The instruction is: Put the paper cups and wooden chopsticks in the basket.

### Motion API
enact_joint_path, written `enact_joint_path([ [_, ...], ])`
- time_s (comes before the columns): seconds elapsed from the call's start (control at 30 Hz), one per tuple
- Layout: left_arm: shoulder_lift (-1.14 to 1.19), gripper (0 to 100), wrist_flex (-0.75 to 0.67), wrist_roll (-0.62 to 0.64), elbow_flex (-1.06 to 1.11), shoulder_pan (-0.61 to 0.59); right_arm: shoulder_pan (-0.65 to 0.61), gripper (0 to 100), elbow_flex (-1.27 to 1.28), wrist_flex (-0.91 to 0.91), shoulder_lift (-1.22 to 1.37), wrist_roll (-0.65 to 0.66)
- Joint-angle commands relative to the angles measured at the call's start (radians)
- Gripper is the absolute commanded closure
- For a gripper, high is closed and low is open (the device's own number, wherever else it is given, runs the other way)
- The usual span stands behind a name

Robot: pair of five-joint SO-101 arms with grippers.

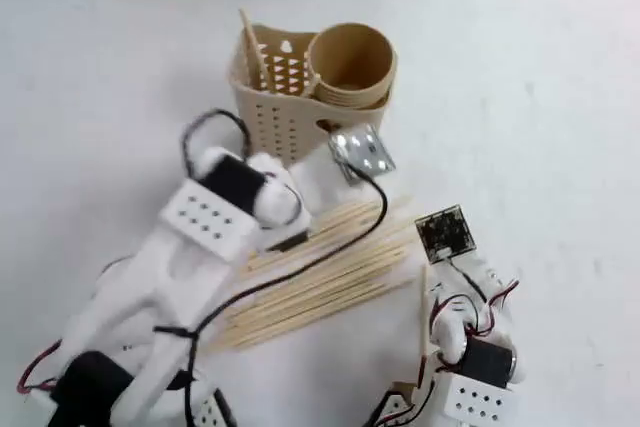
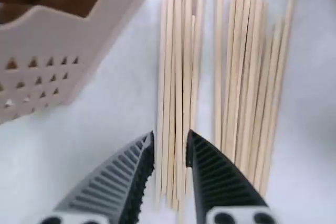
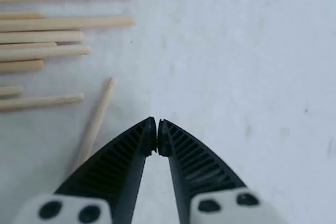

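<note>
Chopsticks loose on white table

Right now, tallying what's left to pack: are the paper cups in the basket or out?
In. The cups stand nested and upright inside the basket, rims above its wall; one chopstick leans in its other end.

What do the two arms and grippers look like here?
The left arm and right arm have white plastic shells with rows of small holes and black motor blocks. A black cable runs along the left arm; red and black wires loop at the right. The left gripper and right gripper have black, ribbed, tapering fingers on white bases.
</note>
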Motion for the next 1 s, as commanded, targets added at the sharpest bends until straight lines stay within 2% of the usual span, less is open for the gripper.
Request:
enact_joint_path([
  [0.0, 0.096, 87, -0.33, -0.014, 0.181, 0.013, -0.007, 98.1, 0.02, -0.012, -0.007, 0.026],
  [0.07, 0.171, 87, -0.42, -0.014, 0.195, 0.008, -0.007, 98.1, 0.02, -0.012, -0.007, 0.026],
  [0.17, 0.303, 87, -0.485, -0.012, 0.153, 0.007, -0.005, 98.1, 0.02, -0.012, -0.007, 0.026],
  [0.43, 0.516, 87, -0.437, -0.008, -0.002, 0.012, -0.008, 98.1, 0.02, -0.012, -0.007, 0.031],
  [0.57, 0.544, 87, -0.442, -0.006, -0.009, 0.013, -0.008, 98.1, 0.02, -0.012, -0.007, 0.031],
  [0.77, 0.527, 98, -0.436, -0.006, -0.009, 0.015, -0.01, 98.1, 0.02, -0.012, -0.007, 0.031],
  [0.97, 0.426, 98, -0.368, -0.005, -0.011, 0.016, -0.01, 98.1, 0.02, -0.012, -0.007, 0.031],
])
